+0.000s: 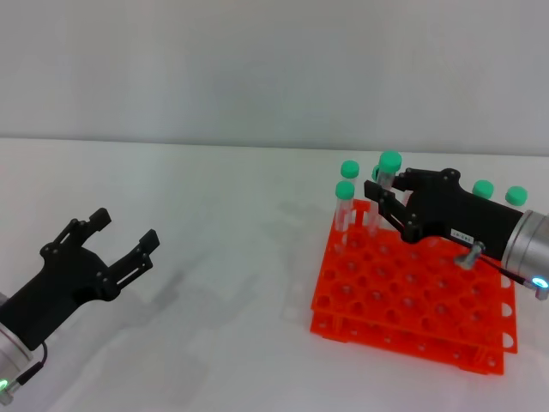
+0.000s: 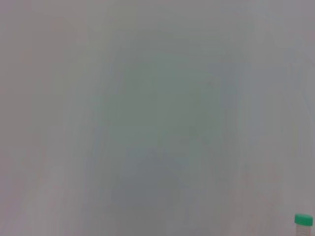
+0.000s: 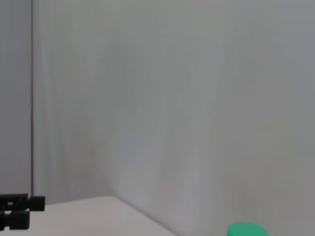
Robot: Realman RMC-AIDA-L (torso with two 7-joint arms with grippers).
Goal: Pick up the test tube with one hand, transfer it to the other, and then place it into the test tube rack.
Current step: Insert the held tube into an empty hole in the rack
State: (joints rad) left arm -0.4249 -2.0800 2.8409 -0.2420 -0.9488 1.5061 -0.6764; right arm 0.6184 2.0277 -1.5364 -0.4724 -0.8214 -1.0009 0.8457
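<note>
Head view shows the bright orange plastic two-tier test tube rack (image 1: 412, 305) as the landmark for everything else. Over its far edge sits the right black two-finger gripper with the small white label (image 1: 383, 199), its fingers closed on the slim clear test tube with a round green screw cap (image 1: 389, 172), held upright just above the rack's back row of holes. Other green-capped tubes (image 1: 346, 202) already stand along that same far side of the rack. Well away from the rack, on its left, the left black two-finger gripper on the green-lit arm (image 1: 125, 233) hovers over the white tabletop (image 1: 223, 257) with fingers spread wide and nothing between them.

Judging from this, the pickup looks finished. What remains is lowering the tube into a free hole and letting go. Whether the tube's tip has entered a hole yet cannot be told.
</note>
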